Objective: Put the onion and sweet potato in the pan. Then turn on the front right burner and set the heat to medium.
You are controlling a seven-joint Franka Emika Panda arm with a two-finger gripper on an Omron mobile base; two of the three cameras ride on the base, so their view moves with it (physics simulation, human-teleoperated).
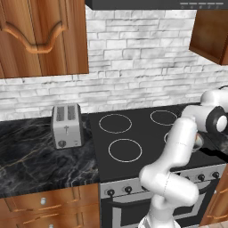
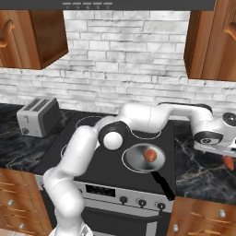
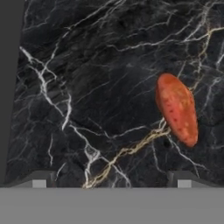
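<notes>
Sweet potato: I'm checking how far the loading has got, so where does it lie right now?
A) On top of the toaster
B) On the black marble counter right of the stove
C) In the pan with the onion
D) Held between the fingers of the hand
B: the sweet potato lies on the dark marble counter below the open hand, while only the onion sits in the pan.

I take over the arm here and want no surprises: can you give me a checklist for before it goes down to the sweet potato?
1. Onion already in the pan: ok.
2. Sweet potato lying free on the counter: ok.
3. Gripper open, nothing between the fingers: ok.
4. Gripper centred over the sweet potato: not ok, it lies off to one side.
5. Fingers wide enough across the sweet potato: cannot tell.
</notes>
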